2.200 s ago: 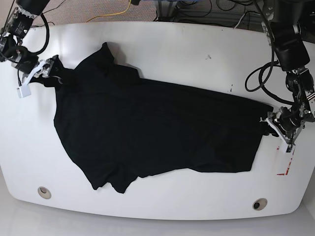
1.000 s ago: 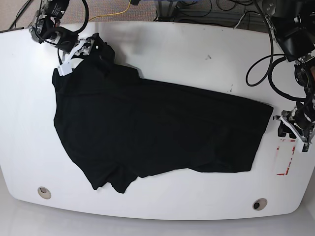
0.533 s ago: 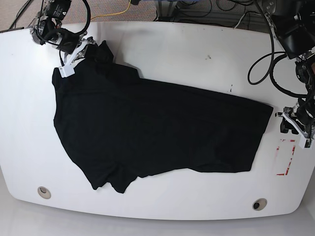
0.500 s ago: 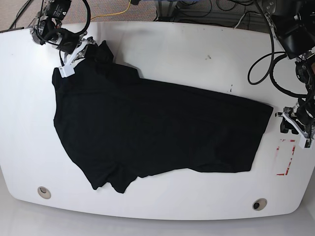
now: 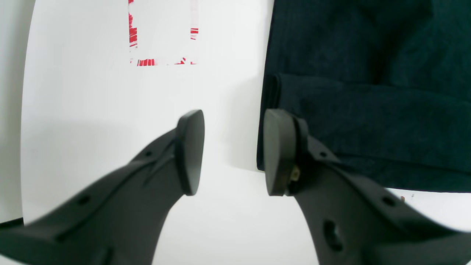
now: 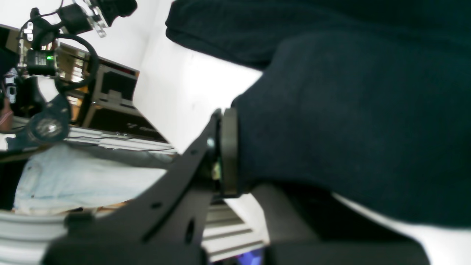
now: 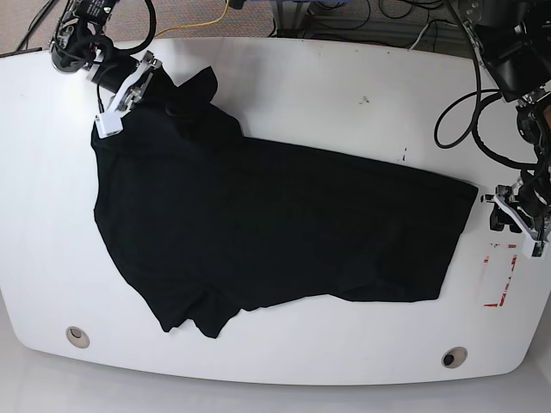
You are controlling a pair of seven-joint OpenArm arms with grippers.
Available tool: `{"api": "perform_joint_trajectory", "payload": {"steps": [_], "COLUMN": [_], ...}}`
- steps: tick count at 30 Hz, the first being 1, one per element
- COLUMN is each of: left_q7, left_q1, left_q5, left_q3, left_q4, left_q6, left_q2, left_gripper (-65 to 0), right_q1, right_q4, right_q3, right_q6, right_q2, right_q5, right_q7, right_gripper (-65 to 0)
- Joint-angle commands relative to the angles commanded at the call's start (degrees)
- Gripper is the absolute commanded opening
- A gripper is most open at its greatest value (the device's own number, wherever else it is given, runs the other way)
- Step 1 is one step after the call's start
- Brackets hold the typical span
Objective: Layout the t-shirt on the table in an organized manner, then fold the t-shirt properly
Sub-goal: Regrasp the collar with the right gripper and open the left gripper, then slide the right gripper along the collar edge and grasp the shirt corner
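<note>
The black t-shirt (image 7: 267,224) lies spread across the white table (image 7: 344,95), collar end at the left and hem at the right. My right gripper (image 7: 148,76) is at the far left corner, shut on the upper sleeve, which is drawn up toward the back edge. In the right wrist view, fabric (image 6: 349,121) fills the space beside the one visible finger (image 6: 225,154) and hides the other. My left gripper (image 5: 233,151) hangs open over bare table just beside the hem's corner (image 5: 272,121), holding nothing; in the base view it (image 7: 495,212) sits right of the hem.
Red tape marks (image 7: 501,280) lie on the table near my left gripper, also seen as red tape (image 5: 162,36). Two grommet holes (image 7: 77,335) (image 7: 454,357) sit near the front edge. Cables (image 7: 456,129) hang by the right arm and behind the table.
My right gripper has shifted up and back with the sleeve, stretching it out toward the table's rear edge. The left gripper has stayed open beside the hem.
</note>
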Motion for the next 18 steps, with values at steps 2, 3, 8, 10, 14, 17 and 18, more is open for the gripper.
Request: {"api": "perform_joint_trajectory", "payload": {"steps": [2,3,8,10,14,17,18], "left_q7": [0.00,0.09,0.18,0.18,0.18,0.18,0.18], "left_q1": [0.00,0.00,0.09,0.09,0.09,0.09,0.09], "left_q5": [0.00,0.00,0.00,0.00,0.00,0.09,0.09], "left_q3": [0.09,0.09,0.09,0.09,0.09,0.09,0.09], "left_q4": [0.09,0.09,0.00,0.00,-0.18,-0.18,-0.18], "left_q6": [0.00,0.00,0.00,0.09,0.09,0.18,0.18], "left_q2": [0.00,0.00,0.00,0.00,0.00,0.00,0.00], "left_gripper": [-39.9,-39.9,-39.9,-39.9,-39.9,-39.9,-39.9], "right_q1": [1.58,3.34,9.14,11.16,15.03,17.32,17.67], "right_q4": [-1.67,-3.43,-8.62,-10.64,-15.03,-17.67,-18.20], "right_q3": [0.00,0.00,0.00,0.00,0.00,-0.09,-0.09], "right_q6": [0.00,0.00,0.00,0.00,0.00,0.00,0.00], "right_q2": [0.09,0.26,1.67,2.37,4.31,5.71,5.80], "right_q5": [0.35,0.35,0.09,0.09,0.09,0.00,0.00], "right_q7": [0.00,0.00,0.00,0.00,0.00,0.00,0.00], "right_gripper": [-65.0,-65.0,-65.0,-65.0,-64.8,-64.5,-64.5]}}
